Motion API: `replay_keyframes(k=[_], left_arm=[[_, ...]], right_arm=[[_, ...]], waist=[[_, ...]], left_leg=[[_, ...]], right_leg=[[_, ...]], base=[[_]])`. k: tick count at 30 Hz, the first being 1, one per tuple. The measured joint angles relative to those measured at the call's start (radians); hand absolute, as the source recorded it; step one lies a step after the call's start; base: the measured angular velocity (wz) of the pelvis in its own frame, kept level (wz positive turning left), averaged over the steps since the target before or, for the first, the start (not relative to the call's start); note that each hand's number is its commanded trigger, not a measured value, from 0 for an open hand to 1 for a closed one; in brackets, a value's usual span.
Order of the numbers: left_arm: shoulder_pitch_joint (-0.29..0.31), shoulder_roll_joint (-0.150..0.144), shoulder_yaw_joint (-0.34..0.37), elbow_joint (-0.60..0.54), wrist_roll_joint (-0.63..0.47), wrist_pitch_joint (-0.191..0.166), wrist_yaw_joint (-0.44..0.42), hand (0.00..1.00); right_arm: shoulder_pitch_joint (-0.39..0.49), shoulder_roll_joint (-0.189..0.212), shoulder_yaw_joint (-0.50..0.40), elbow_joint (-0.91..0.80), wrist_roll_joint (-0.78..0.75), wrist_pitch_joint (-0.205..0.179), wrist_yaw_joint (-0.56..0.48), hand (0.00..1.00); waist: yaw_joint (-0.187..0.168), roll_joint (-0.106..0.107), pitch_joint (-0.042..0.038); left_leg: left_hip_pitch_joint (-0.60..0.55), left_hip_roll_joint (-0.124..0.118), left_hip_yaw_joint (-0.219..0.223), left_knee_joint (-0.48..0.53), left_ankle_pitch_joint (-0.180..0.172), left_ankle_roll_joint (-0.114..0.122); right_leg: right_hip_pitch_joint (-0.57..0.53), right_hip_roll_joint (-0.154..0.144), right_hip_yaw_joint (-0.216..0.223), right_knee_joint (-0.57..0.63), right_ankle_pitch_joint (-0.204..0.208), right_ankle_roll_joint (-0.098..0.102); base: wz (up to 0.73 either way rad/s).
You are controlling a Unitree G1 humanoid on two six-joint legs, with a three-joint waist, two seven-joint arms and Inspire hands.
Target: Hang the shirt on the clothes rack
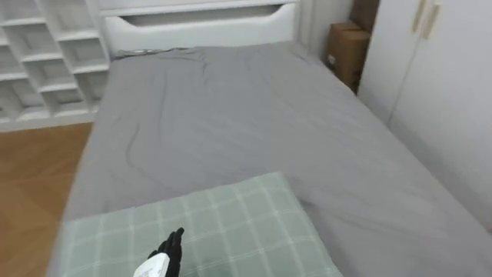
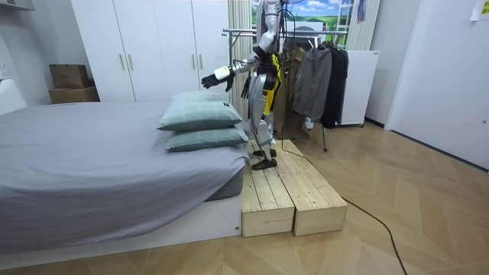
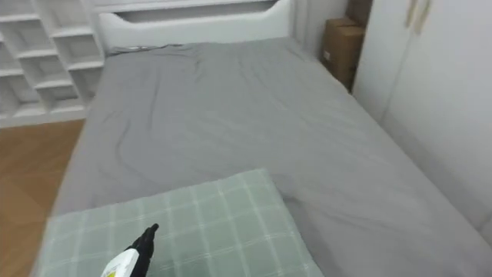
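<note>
**Inspector:** Report the left side first.
**Assistant:** The left hand (image 1: 167, 254) is at seven o'clock, fingers loose and outstretched, gripping nothing. It hovers over the checked pillow (image 1: 231, 223), likely reaching across the bed (image 1: 231, 115) for a garment, though none lies there.
**Inspector:** And the clothes?
**Assistant:** The clothes (image 2: 309, 80) hang on the rack (image 2: 233, 32) behind the robot, at its six o'clock. It has nothing in hand to hang yet.

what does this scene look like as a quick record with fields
robot: stands on pale wooden platform at pillow end of grey-sheeted bed
left hand: open, empty, held out above green checked fabric pillow
pillows: second green pillow lies under the first
clothes: dark garments hang on metal clothes rack behind the robot
task state: no garment picked up yet
</note>
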Motion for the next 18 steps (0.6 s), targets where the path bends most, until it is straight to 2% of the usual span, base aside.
replay_keyframes(k=[1, 2, 3, 4, 5, 6, 7, 8, 11, 16, 18], left_arm=[[0.0, 0.006, -0.006, 0.0, 0.0, 0.001, 0.001, 0.0], [0.001, 0.017, -0.018, 0.001, 0.0, 0.005, 0.001, 0.0], [0.0, 0.023, -0.016, 0.001, 0.001, 0.007, 0.001, 0.0], [0.001, 0.023, -0.013, 0.002, 0.001, 0.014, 0.001, 0.0], [0.003, 0.026, -0.008, 0.004, 0.001, 0.024, -0.001, 0.0], [0.004, 0.019, -0.008, -0.003, 0.004, 0.025, -0.002, 0.0], [0.004, 0.017, -0.005, -0.005, 0.004, 0.025, -0.001, 0.0], [0.004, 0.012, 0.006, -0.005, 0.004, 0.025, -0.001, 0.0], [0.006, 0.012, 0.007, -0.009, 0.003, 0.025, -0.002, 0.0], [0.008, 0.012, 0.007, -0.016, -0.005, 0.027, -0.012, 0.0], [0.008, 0.014, 0.006, -0.016, -0.014, 0.039, -0.013, 0.0]], right_arm=[[-0.001, 0.006, 0.0, -0.001, 0.0, -0.001, -0.005, 0.0], [0.0, 0.021, 0.0, -0.002, -0.001, -0.002, -0.013, 0.0], [-0.001, 0.033, 0.0, -0.007, -0.004, -0.003, -0.016, 0.0], [-0.001, 0.036, 0.0, -0.01, -0.009, -0.003, -0.016, 0.0], [0.004, 0.036, -0.001, -0.016, -0.036, -0.003, -0.021, 0.0], [0.011, 0.032, -0.001, -0.025, -0.063, -0.002, -0.026, 0.0], [0.007, 0.031, 0.0, -0.028, -0.075, -0.002, -0.026, 0.0], [-0.006, 0.03, 0.0, -0.03, -0.093, -0.003, -0.025, 0.0], [-0.039, 0.031, 0.01, -0.035, -0.113, -0.004, -0.016, 0.0], [-0.048, 0.032, 0.028, -0.035, -0.105, 0.0, -0.004, 0.0], [-0.048, 0.03, 0.026, -0.033, -0.106, 0.006, -0.004, 0.0]], waist=[[0.001, -0.007, 0.0036], [0.009, -0.02, 0.005], [0.029, -0.032, 0.0099], [0.036, -0.033, 0.0121], [0.038, -0.035, 0.0097], [0.042, -0.036, 0.0047], [0.051, -0.037, 0.0042], [0.052, -0.034, 0.0066], [0.048, -0.021, 0.0125], [0.047, -0.023, 0.0132], [0.042, -0.029, 0.0134]], left_leg=[[0.001, -0.008, -0.017, -0.003, 0.004, 0.002], [0.001, -0.017, -0.057, -0.008, 0.004, 0.003], [-0.002, -0.019, -0.09, -0.007, 0.006, 0.0], [-0.005, -0.019, -0.1, -0.006, 0.007, -0.002], [-0.006, -0.019, -0.133, -0.005, 0.008, -0.005], [-0.002, -0.019, -0.14, -0.009, 0.009, -0.008], [-0.002, -0.021, -0.138, -0.01, 0.009, -0.008], [0.002, -0.024, -0.136, -0.013, 0.009, -0.008], [0.012, -0.022, -0.134, -0.013, 0.009, -0.008], [0.008, -0.025, -0.137, -0.01, 0.006, -0.012], [0.003, -0.026, -0.136, -0.017, 0.002, -0.017]], right_leg=[[-0.001, 0.002, 0.027, -0.002, 0.0, 0.001], [-0.003, 0.016, 0.091, -0.018, -0.001, 0.001], [-0.014, 0.043, 0.168, -0.066, 0.009, -0.002], [-0.026, 0.053, 0.197, -0.097, 0.031, -0.007], [-0.031, 0.06, 0.21, -0.116, 0.077, -0.014], [-0.019, 0.063, 0.204, -0.121, 0.085, -0.013], [-0.006, 0.068, 0.2, -0.128, 0.085, -0.013], [0.012, 0.069, 0.182, -0.144, 0.085, -0.014], [0.039, 0.072, 0.182, -0.16, 0.084, -0.015], [0.051, 0.073, 0.163, -0.158, 0.074, -0.017], [0.053, 0.07, 0.155, -0.159, 0.064, -0.021]], base=[[0.81], [0.63], [0.51], [0.58], [0.62], [0.56], [0.26], [0.22], [0.25], [0.23], [0.13]])
